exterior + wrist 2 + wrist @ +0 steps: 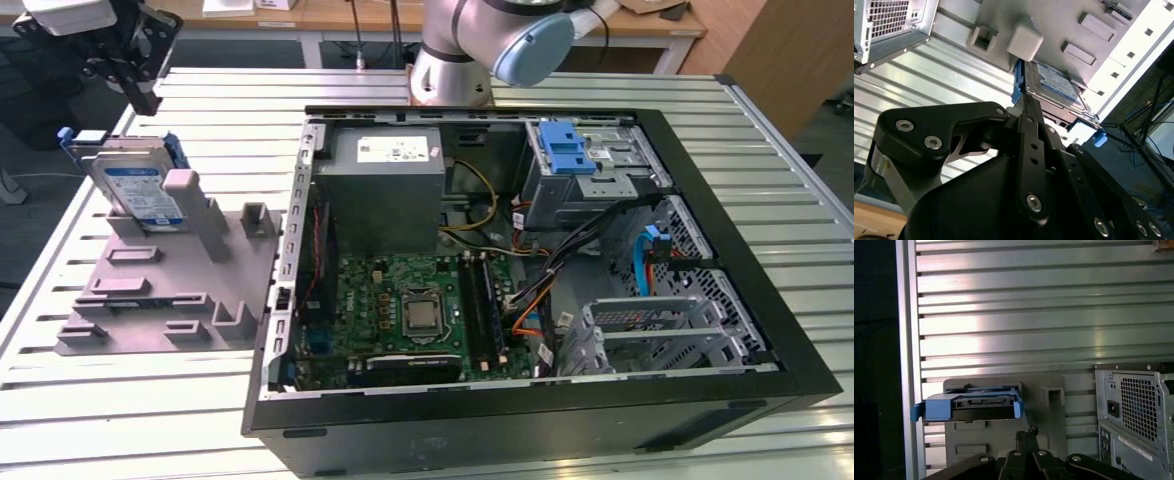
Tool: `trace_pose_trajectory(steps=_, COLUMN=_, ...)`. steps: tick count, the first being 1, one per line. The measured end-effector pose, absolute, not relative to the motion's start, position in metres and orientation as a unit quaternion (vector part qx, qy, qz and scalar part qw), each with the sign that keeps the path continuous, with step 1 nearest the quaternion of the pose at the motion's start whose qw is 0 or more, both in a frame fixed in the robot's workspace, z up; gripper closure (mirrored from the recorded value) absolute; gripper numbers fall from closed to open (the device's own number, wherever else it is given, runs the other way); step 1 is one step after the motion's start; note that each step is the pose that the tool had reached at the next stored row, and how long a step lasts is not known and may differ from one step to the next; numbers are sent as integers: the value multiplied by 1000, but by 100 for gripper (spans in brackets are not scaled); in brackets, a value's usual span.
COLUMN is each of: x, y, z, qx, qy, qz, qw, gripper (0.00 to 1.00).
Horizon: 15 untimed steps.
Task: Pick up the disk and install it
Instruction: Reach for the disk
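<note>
In the exterior view, one gripper (pixel 144 100) is seen at the upper left of the frame, pointing down at the table (pixel 160 400). Its jaws are clenched together on nothing. Just below it, apart from it, one disk (pixel 134 190) in its blue carrier is stood upright on edge at the far end of one grey holder (pixel 174 300), at the exterior view's left. In both wrist views the closed gripper (pixel 1026 102) (pixel 1027 432) is lined up near the disk (pixel 1054 85) (pixel 971 405) without touching it.

Further right, one open computer case (pixel 534 430) is laid on its side in the middle of the frame. Inside it, one grey power-supply box (pixel 387 200) is seen at the upper left, one green motherboard (pixel 414 310) below it, and one grey metal cage (pixel 601 180) with a blue latch at the upper right.

One arm (pixel 461 60) is mounted at the top centre, behind the case, with its wrist carried over to the upper left corner.
</note>
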State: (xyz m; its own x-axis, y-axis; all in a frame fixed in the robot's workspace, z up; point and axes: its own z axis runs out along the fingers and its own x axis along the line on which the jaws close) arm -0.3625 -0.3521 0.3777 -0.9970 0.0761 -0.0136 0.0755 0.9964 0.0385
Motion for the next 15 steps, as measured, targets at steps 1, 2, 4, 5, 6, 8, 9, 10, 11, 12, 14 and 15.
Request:
trace_pose_trajectory(steps=1, x=-367, y=-351, z=377, qx=38, qy=999, qz=19, qw=7, gripper=89)
trace_pose_trajectory(steps=2, x=-371, y=-350, z=377, qx=38, qy=999, qz=19, qw=7, gripper=89)
trace_pose_trajectory(steps=4, x=-378, y=-348, z=376, qx=38, qy=999, qz=19, qw=7, gripper=89)
trace_pose_trajectory(steps=5, x=-380, y=-347, z=376, qx=38, qy=999, qz=19, qw=7, gripper=89)
trace_pose_trajectory(steps=6, x=-383, y=-347, z=375, qx=38, qy=999, qz=19, qw=6, gripper=89)
trace_pose_trajectory(steps=8, x=-388, y=-346, z=375, qx=38, qy=999, qz=19, qw=5, gripper=89)
trace_pose_trajectory(steps=9, x=-390, y=-346, z=375, qx=38, qy=999, qz=19, qw=5, gripper=89)
trace_pose_trajectory(steps=10, x=-390, y=-346, z=374, qx=38, qy=999, qz=19, qw=5, gripper=89)
trace_pose_trajectory(steps=11, x=-390, y=-346, z=374, qx=38, qy=999, qz=19, qw=5, gripper=89)
trace_pose_trajectory(steps=12, x=-390, y=-346, z=375, qx=38, qy=999, qz=19, qw=5, gripper=89)
trace_pose_trajectory(steps=14, x=-392, y=-346, z=375, qx=38, qy=999, qz=19, qw=5, gripper=89)
trace_pose_trajectory(steps=15, x=-394, y=-346, z=374, qx=38, qy=999, qz=19, qw=5, gripper=89)
